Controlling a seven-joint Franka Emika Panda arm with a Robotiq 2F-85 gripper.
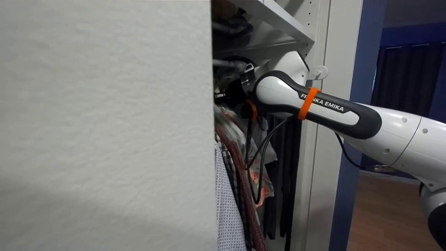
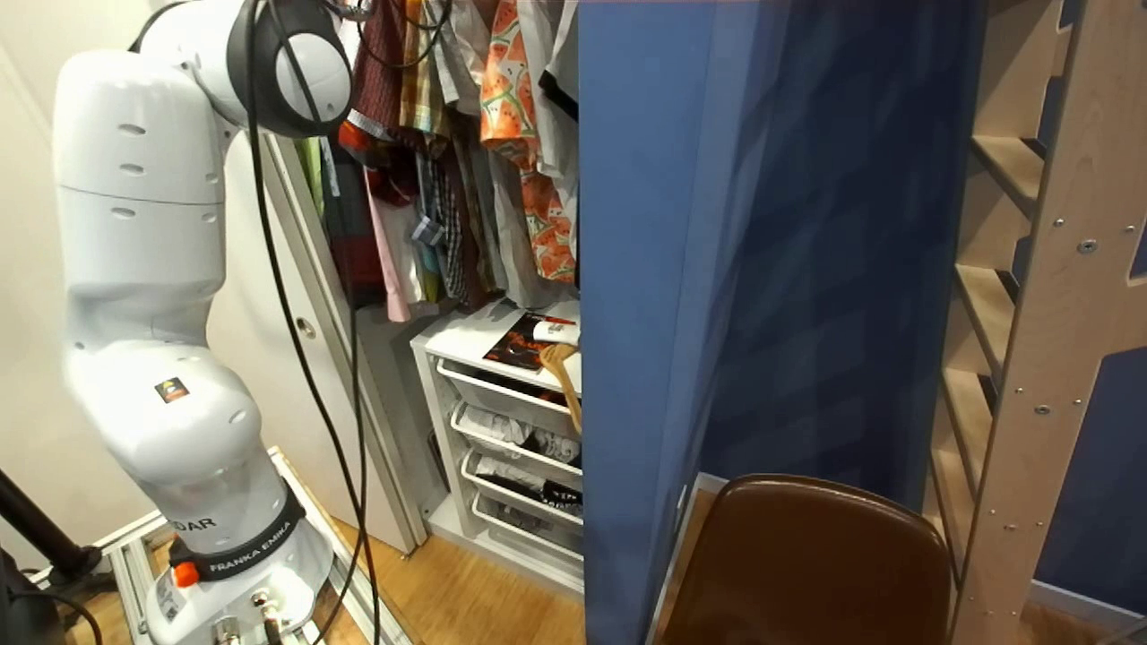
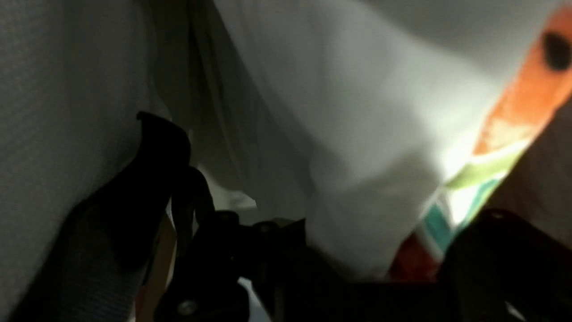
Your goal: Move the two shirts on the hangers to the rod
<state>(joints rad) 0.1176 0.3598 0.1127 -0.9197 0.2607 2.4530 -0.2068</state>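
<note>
Several shirts hang in the closet; I cannot tell which two are the task's. A white shirt with watermelon print [image 1: 262, 183] hangs below my gripper; it also shows in an exterior view [image 2: 509, 85]. A grey rod [image 1: 227, 63] runs under the shelf, above the gripper, mostly hidden by the wall. My dark gripper [image 1: 227, 93] is inside the closet at the tops of the clothes, its tips hidden by the wall. In the wrist view, dark gripper parts [image 3: 286, 264] lie against white cloth [image 3: 357, 112] and orange print [image 3: 518, 120]. Darkness hides whether they grip anything. No hanger is clearly visible.
A near wall [image 1: 104, 122] blocks much of an exterior view. A white shelf [image 1: 278, 19] is above the arm. A red patterned shirt [image 1: 240, 164] and light checked shirt [image 1: 228, 195] hang close. Cables [image 1: 263, 167] dangle from the wrist. A drawer unit [image 2: 439, 394] stands below the clothes.
</note>
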